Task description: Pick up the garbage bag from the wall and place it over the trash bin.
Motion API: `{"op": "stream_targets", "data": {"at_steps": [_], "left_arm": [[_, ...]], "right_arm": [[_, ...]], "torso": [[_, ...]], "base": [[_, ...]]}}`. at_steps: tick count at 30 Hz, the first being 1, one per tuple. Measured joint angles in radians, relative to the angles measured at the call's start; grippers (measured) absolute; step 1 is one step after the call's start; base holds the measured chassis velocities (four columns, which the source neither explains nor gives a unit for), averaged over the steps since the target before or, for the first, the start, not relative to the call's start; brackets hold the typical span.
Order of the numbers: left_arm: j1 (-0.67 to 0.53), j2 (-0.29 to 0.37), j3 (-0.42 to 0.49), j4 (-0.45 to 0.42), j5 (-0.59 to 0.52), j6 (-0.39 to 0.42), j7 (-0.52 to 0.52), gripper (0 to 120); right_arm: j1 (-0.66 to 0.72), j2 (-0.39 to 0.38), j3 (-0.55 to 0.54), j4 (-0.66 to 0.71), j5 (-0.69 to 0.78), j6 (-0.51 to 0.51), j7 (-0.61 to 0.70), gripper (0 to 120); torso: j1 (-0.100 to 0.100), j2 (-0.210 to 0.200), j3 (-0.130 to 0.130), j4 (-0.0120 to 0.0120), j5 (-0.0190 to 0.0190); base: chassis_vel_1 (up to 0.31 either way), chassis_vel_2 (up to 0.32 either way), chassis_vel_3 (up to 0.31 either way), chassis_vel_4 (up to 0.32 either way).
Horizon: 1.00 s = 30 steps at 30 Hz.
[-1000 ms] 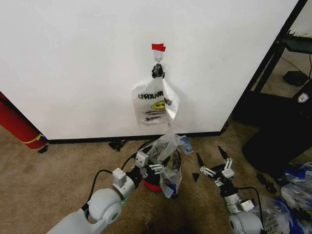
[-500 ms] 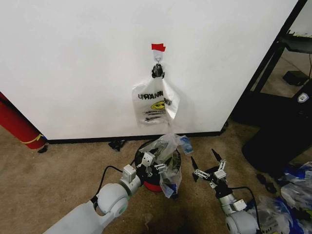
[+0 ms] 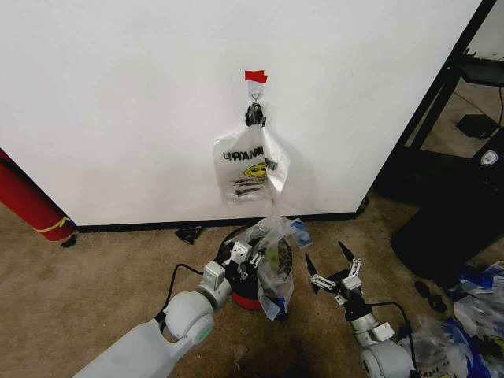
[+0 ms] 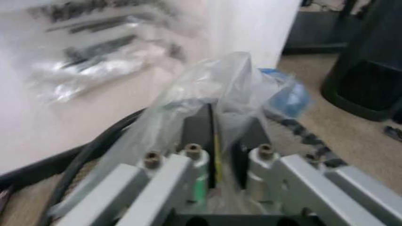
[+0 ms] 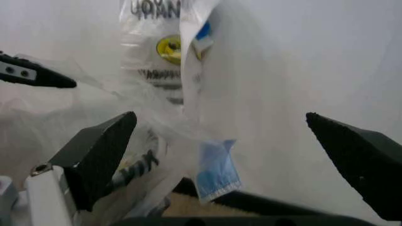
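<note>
The garbage bag (image 3: 272,236) is a crumpled translucent sheet with blue patches, bunched over the mouth of the trash bin (image 3: 246,299), a black mesh basket with a red base at the foot of the wall (image 3: 118,94). My left gripper (image 3: 253,258) is at the bin's rim, shut on the bag's film (image 4: 220,84), which runs between its dark pads (image 4: 199,127). Just right of the bin, my right gripper (image 3: 331,264) hovers open and holds nothing. In its wrist view its fingers (image 5: 100,141) stand wide apart before the bag's blue patch (image 5: 217,167).
A second bag with mirror-reversed print (image 3: 250,165) hangs from the hook (image 3: 255,93) under red tape (image 3: 255,76). A red cylinder (image 3: 27,201) leans at the left. A black stand (image 3: 457,181) and loose plastic bags (image 3: 472,315) crowd the right. Small black scraps (image 3: 189,233) lie by the baseboard.
The left gripper has pushed forward and down along the bin with the bag. The right gripper has moved left, closer to the bin.
</note>
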Motion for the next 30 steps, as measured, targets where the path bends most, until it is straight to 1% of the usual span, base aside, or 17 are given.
{"op": "stream_targets", "data": {"at_steps": [1, 7, 8, 10, 12, 16, 19, 20, 21, 22, 29, 30], "left_arm": [[0.004, 0.002, -0.014, -0.002, -0.018, 0.012, -0.012, 1], [0.016, 0.012, -0.043, 0.013, -0.050, 0.023, -0.019, 0], [0.016, 0.012, -0.043, 0.013, -0.050, 0.023, -0.019, 0], [0.015, 0.008, -0.045, 0.024, -0.056, 0.023, -0.019, 0], [0.014, 0.005, -0.046, 0.030, -0.059, 0.023, -0.017, 0], [0.020, 0.004, -0.049, 0.031, -0.059, 0.022, -0.013, 0], [0.026, 0.007, -0.050, 0.028, -0.057, 0.021, -0.012, 0], [0.027, 0.008, -0.050, 0.025, -0.057, 0.021, -0.011, 0], [0.028, 0.008, -0.050, 0.022, -0.056, 0.020, -0.011, 0], [0.028, 0.008, -0.050, 0.022, -0.056, 0.020, -0.011, 0], [0.026, 0.005, -0.046, 0.009, -0.055, 0.021, -0.011, 0], [0.026, 0.005, -0.046, 0.009, -0.055, 0.021, -0.011, 0]], "right_arm": [[0.003, -0.015, -0.030, 0.011, 0.052, -0.044, 0.015, 100], [0.050, -0.091, -0.159, 0.057, 0.266, -0.291, 0.055, 100], [0.050, -0.091, -0.159, 0.057, 0.266, -0.291, 0.055, 100], [0.077, -0.114, -0.192, 0.067, 0.333, -0.379, 0.054, 100], [0.107, -0.132, -0.218, 0.071, 0.395, -0.438, 0.048, 100], [0.157, -0.142, -0.241, 0.076, 0.486, -0.497, 0.042, 100], [0.198, -0.144, -0.252, 0.081, 0.564, -0.548, 0.043, 91], [0.213, -0.148, -0.257, 0.081, 0.583, -0.577, 0.041, 86], [0.224, -0.153, -0.261, 0.080, 0.594, -0.604, 0.036, 84], [0.224, -0.153, -0.261, 0.080, 0.594, -0.604, 0.036, 84], [0.282, -0.165, -0.278, 0.071, 0.635, -0.790, 0.027, 67], [0.282, -0.165, -0.278, 0.071, 0.635, -0.790, 0.027, 67]], "torso": [[0.000, 0.000, 0.000, -0.0001, 0.0001], [0.000, 0.000, 0.000, 0.0001, -0.0001], [0.000, 0.000, 0.000, 0.0001, -0.0001], [0.000, 0.000, 0.000, 0.0001, 0.0001], [0.000, 0.000, 0.000, -0.0004, -0.0002], [0.000, 0.000, 0.000, 0.0002, 0.0001], [0.000, 0.000, 0.000, 0.0002, 0.0000], [0.000, 0.000, 0.000, 0.0001, 0.0001], [0.000, 0.000, 0.000, 0.0000, -0.0001], [0.000, 0.000, 0.000, 0.0000, -0.0001], [0.000, 0.000, 0.000, 0.0000, 0.0001], [0.000, 0.000, 0.000, 0.0000, 0.0001]], "base": [[0.000, 0.000, 0.000, 0.000], [0.000, 0.000, 0.000, 0.000], [0.000, 0.000, 0.000, 0.000], [0.000, 0.000, 0.000, 0.000], [0.000, 0.000, 0.000, 0.000], [0.000, 0.000, 0.000, 0.000], [0.000, 0.000, 0.000, 0.000], [0.000, 0.000, 0.000, 0.000], [0.000, 0.000, 0.000, 0.000], [0.000, 0.000, 0.000, 0.000], [0.000, 0.000, 0.000, 0.000], [0.000, 0.000, 0.000, 0.000]]}}
